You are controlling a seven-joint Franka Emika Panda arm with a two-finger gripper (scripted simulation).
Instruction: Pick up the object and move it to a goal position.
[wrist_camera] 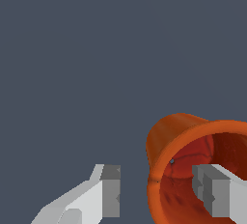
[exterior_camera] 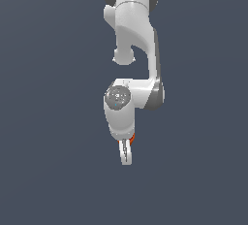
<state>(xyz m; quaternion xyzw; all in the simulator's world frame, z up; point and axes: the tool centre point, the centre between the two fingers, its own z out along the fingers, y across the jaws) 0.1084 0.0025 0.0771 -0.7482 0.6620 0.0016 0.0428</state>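
Observation:
The object, a small orange-red cup (wrist_camera: 173,133) with a darker red inside, lies tilted so that its round rim faces the wrist camera. My white gripper (wrist_camera: 158,191) is open and straddles the cup's near wall. One finger (wrist_camera: 218,194) is inside the cup and the other finger (wrist_camera: 108,194) is outside it, with a gap showing between each pad and the wall. In the exterior view the gripper (exterior_camera: 126,154) points down below the arm, and only a thin orange sliver of the cup (exterior_camera: 132,138) shows behind the fingers.
A plain dark blue-grey surface (exterior_camera: 53,170) fills both views around the arm. The arm's white links (exterior_camera: 131,30) hang in the upper middle of the exterior view. No other objects show.

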